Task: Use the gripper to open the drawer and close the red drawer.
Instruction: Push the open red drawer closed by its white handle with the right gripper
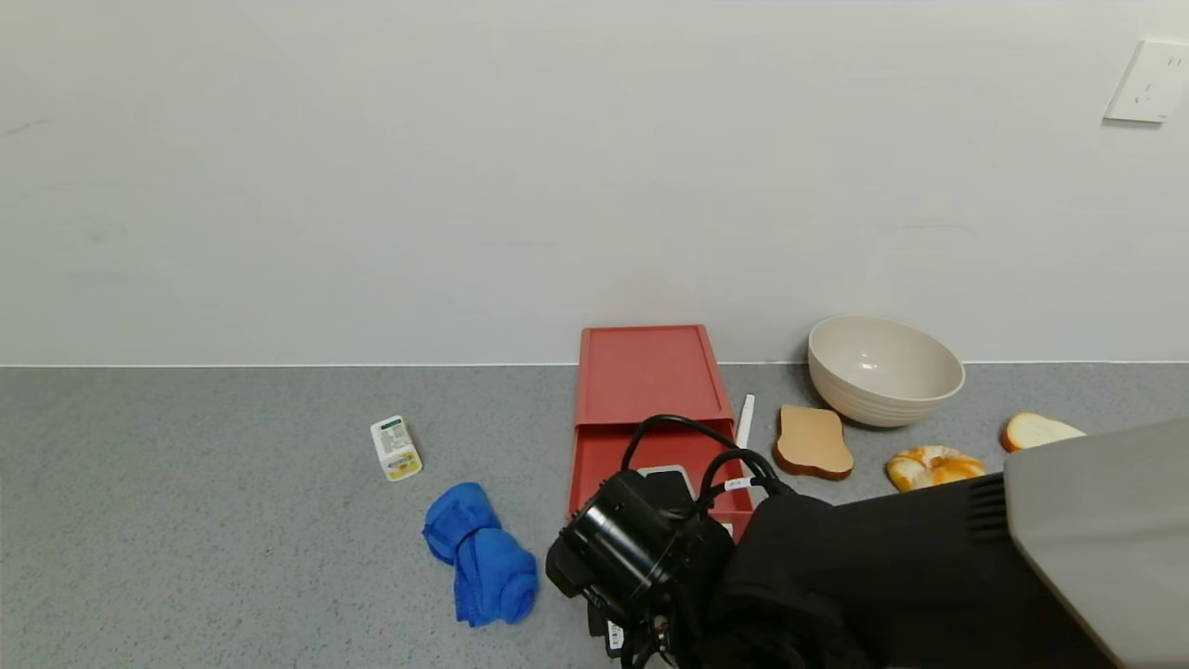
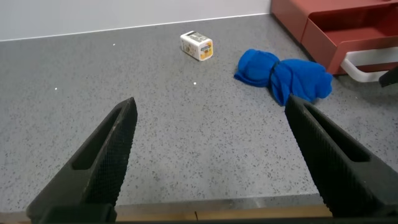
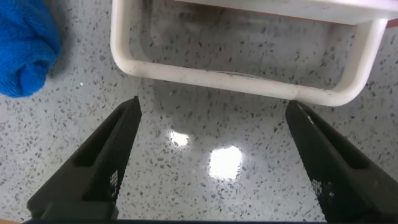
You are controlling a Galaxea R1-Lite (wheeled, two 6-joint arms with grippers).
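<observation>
Two claws are spread apart. Right claw (image 3: 211, 163) hovers over the grey table (image 3: 249, 130), just short of the white handle (image 3: 239, 81) of the red drawer (image 1: 650, 460), which is pulled out of its case (image 1: 647, 373). Left claw (image 2: 214, 158) hangs well back from the blue cloth (image 2: 286, 74).

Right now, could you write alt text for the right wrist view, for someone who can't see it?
The right gripper, open, hangs over the grey counter just short of the drawer's white loop handle, touching nothing. A blue cloth lies off to one side.
</observation>
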